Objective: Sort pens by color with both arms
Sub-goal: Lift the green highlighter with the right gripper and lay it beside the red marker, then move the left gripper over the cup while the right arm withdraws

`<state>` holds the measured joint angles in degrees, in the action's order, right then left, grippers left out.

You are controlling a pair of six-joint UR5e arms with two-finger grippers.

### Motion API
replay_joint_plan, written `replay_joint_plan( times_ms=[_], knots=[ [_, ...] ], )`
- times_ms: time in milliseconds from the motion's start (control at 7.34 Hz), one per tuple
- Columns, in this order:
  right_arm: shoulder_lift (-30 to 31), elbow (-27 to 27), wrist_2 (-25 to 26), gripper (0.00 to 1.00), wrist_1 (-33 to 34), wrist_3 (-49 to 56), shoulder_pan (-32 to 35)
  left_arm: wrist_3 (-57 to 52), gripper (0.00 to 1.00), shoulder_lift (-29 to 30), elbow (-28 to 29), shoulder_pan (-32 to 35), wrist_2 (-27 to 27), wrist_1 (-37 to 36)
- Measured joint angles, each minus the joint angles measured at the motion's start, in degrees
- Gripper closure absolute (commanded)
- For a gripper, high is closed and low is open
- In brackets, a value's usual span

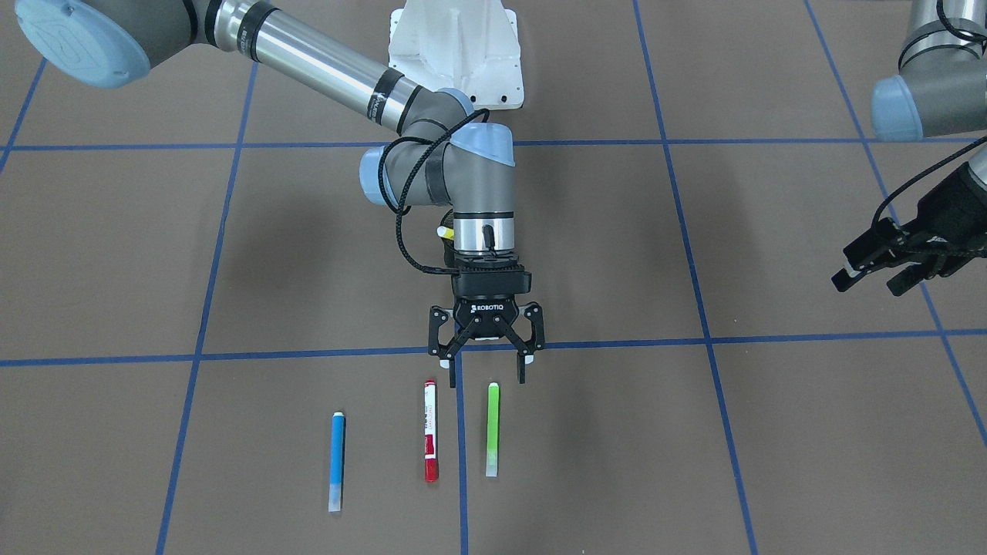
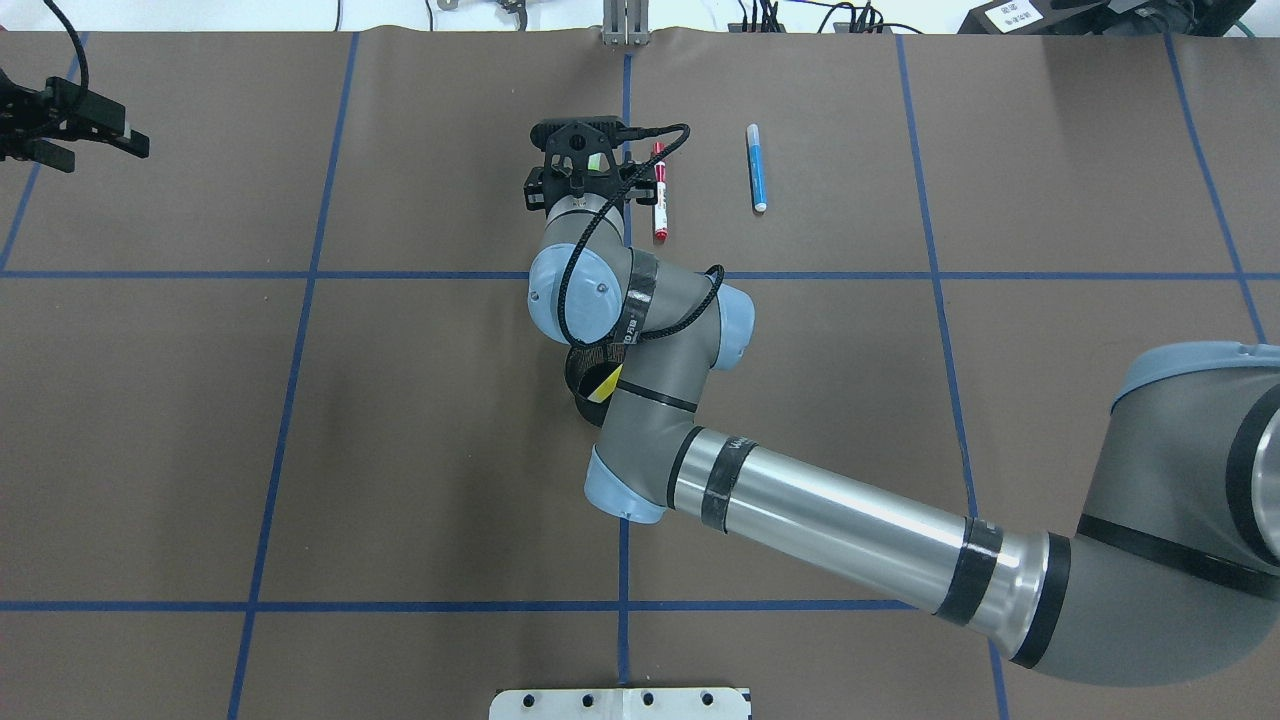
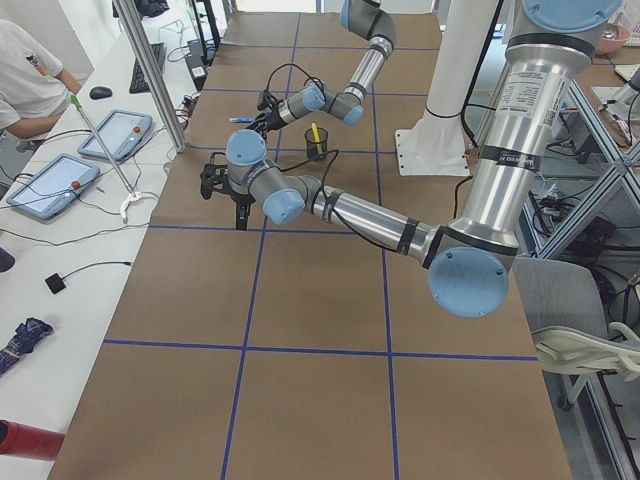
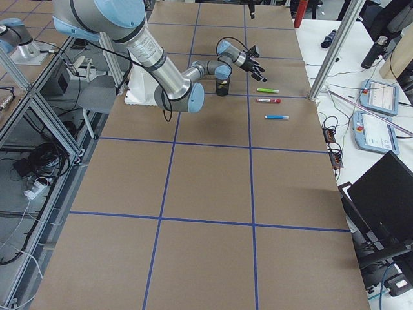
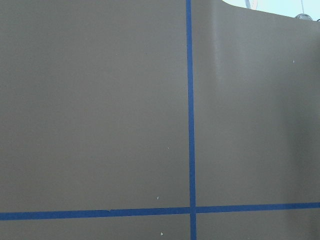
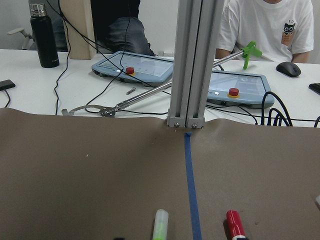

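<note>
Three pens lie side by side near the table's far edge: blue (image 1: pixel 337 461), red with white label (image 1: pixel 430 432) and light green (image 1: pixel 493 428). My right gripper (image 1: pixel 486 378) is open and empty and hangs just behind the green pen's near end, its fingers either side of that end. In the overhead view the right gripper (image 2: pixel 582 140) hides most of the green pen (image 2: pixel 594 160); the red (image 2: pixel 659 192) and blue (image 2: pixel 756 168) pens show. The yellow pen (image 2: pixel 604 382) stands in the black mesh cup (image 3: pixel 316 146) under my right arm. My left gripper (image 1: pixel 871 279) is open and empty, far off at the side.
An aluminium post (image 6: pixel 190 65) stands at the table's far edge behind the pens. Operators sit at a white table with tablets (image 6: pixel 135 67) beyond it. The white pedestal base (image 1: pixel 455 54) is at the robot's side. Blue tape lines cross the brown mat.
</note>
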<state>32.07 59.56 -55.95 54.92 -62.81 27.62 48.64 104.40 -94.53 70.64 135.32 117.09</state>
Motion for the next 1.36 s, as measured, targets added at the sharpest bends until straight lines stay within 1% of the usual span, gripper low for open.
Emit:
replay_joint_plan(
  times_ms=[136,272,409,545,681,817,953,1090,1226,1362],
  knots=[
    [2.06,3.85,-2.96,0.00,0.05,1.47,0.86,2.71,0.01,0.73,0.07,-0.24,0.07,-0.24],
    [5.49,8.31,-7.91,0.00,0.05,2.24,2.51,6.58,0.01,1.70,-0.19,-1.25,-0.11,-0.38],
    [9.86,13.12,-14.39,0.00,-0.07,2.54,5.04,10.46,0.01,2.50,-0.77,-3.16,-0.71,-0.43],
    [14.18,17.43,-22.14,0.00,-0.21,2.65,8.45,14.58,0.01,3.91,-1.22,-5.79,-2.04,-0.72],
    [18.17,21.02,-30.31,0.00,-0.24,2.68,12.44,18.51,0.01,6.27,-1.49,-8.93,-4.35,-1.90],
    [22.16,23.94,-38.76,0.00,-0.27,2.71,16.84,21.17,0.01,9.45,-1.95,-12.08,-7.30,-5.21],
    [26.02,26.31,-46.73,0.00,-0.29,2.75,21.09,22.42,0.01,13.52,-2.98,-15.42,-10.78,-11.84],
    [29.76,27.94,-54.53,0.00,-0.27,2.79,25.42,23.11,0.01,17.97,-4.24,-18.95,-14.60,-20.12],
    [32.76,28.47,-61.92,0.00,-0.24,2.84,29.70,24.45,0.01,22.41,-5.19,-22.48,-18.15,-27.86],
    [34.99,28.51,-67.39,0.00,-0.22,2.90,33.05,27.43,0.01,26.11,-5.59,-26.01,-21.69,-33.23]
  ],
)
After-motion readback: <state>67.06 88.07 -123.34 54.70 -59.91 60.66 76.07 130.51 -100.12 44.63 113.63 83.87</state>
